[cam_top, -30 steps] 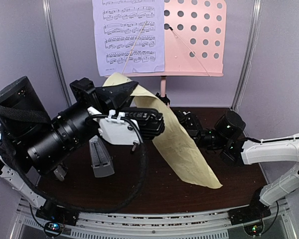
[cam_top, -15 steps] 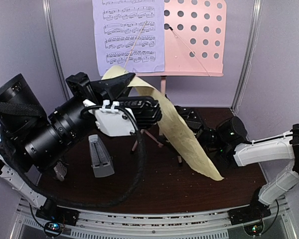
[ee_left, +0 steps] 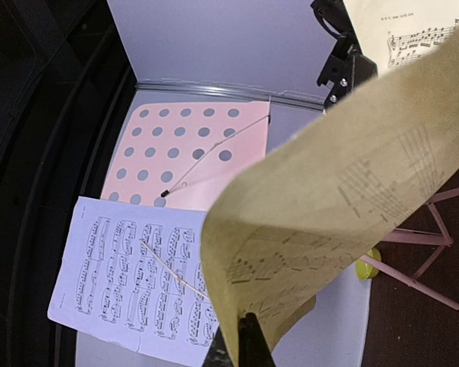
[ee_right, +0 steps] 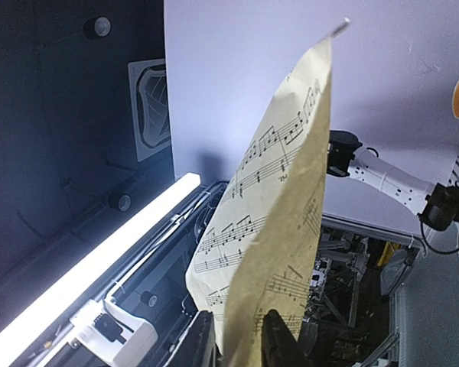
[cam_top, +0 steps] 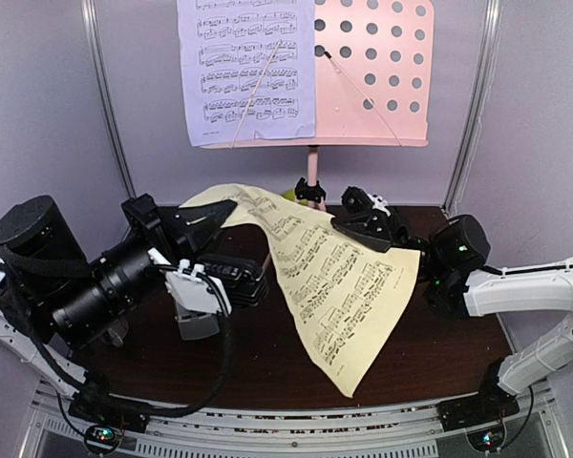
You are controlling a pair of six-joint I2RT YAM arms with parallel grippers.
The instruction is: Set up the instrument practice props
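**Aloft, a yellow sheet hung between both arms**

Above the dark table (cam_top: pixel 439 353), the pale-yellow page (cam_top: pixel 334 286) was off the surface, printed side up towards the overhead camera, and sagged in a curve with its lowest corner hanging near the front edge. The left gripper (cam_top: pixel 215 212) had its jaws pressed together on the sheet's upper left corner. The right gripper (cam_top: pixel 363 234) was closing on the opposite edge; its wrist camera showed the paper rising from between the two fingers. Behind them, at the back of the table, stood the pink music stand (cam_top: pixel 372 76), with the lavender page (cam_top: pixel 248 67) resting on the left half of its perforated desk. The grey metronome (cam_top: pixel 193 320) sat upright on the table, partly hidden behind the left arm.
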